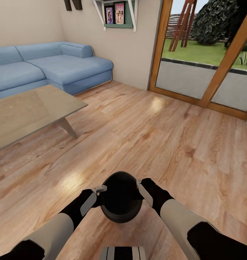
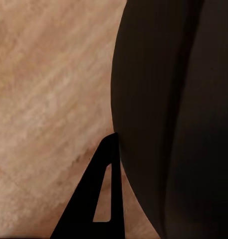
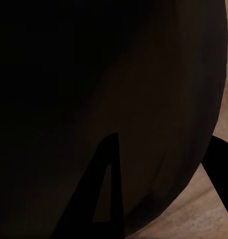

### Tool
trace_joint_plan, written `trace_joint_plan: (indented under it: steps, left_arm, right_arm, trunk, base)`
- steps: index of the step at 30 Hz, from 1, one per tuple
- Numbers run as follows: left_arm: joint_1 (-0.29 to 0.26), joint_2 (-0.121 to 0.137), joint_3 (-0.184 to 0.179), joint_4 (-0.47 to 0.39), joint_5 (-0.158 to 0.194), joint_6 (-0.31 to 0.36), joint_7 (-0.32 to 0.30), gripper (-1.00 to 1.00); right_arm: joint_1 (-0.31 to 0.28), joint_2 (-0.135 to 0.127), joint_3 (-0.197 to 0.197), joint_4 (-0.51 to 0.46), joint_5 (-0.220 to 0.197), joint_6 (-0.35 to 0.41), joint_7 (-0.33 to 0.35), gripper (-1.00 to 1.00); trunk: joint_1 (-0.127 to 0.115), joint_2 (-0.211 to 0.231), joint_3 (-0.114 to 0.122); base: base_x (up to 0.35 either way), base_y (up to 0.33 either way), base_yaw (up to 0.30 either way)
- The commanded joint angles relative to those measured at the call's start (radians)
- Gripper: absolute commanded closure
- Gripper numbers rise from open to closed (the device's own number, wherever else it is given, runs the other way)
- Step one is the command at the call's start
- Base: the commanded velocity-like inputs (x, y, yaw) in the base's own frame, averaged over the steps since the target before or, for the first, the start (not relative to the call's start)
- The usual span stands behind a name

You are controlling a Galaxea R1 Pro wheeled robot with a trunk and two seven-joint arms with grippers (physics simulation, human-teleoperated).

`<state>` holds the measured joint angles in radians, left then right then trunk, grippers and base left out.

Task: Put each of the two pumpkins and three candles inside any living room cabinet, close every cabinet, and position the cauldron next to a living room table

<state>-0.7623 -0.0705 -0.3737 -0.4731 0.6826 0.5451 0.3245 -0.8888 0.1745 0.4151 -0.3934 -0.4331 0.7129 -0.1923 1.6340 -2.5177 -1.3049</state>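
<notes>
The cauldron [image 1: 120,197] is pinched between the left claw [image 1: 100,189] and right claw [image 1: 142,187], one on each side of its rim, just in front of the robot and above the floor [image 1: 155,144]. The worktop [image 1: 29,112] is well apart, ahead to the left. With only side pressure, the round black wall could slip out or tilt if one arm leads during the drive; whether each claw clamps the rim or merely presses against it I cannot tell.

The cauldron [image 1: 120,202] hid most of both tools' fingers, so their grip was unclear. The picture edge cut the sofa [image 1: 36,68] and the tabletop [image 1: 26,112].
</notes>
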Motion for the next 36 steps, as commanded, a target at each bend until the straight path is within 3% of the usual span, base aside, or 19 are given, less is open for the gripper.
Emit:
trace_joint_plan:
  steps: [1,28,36]
  left_arm:
    - [0.000,0.001,-0.011,0.001,0.017,0.003,0.010,1.00]
    - [0.001,0.002,-0.011,0.001,0.009,0.000,0.012,1.00]
    - [0.001,0.002,-0.011,0.001,0.004,-0.001,0.013,1.00]
  right_arm:
    - [0.001,0.000,0.005,-0.001,-0.035,-0.002,-0.007,1.00]
    - [0.001,0.000,0.005,-0.001,-0.035,-0.002,-0.007,1.00]
    - [0.002,0.000,0.005,-0.004,-0.035,-0.003,-0.007,1.00]
  trunk:
    - [0.000,0.000,-0.001]
    - [-0.001,0.000,0.007]
    - [-0.001,0.000,0.007]
  base:
    - [0.000,0.000,0.266]
    - [0.000,0.000,0.262]
    - [0.014,0.006,0.077]
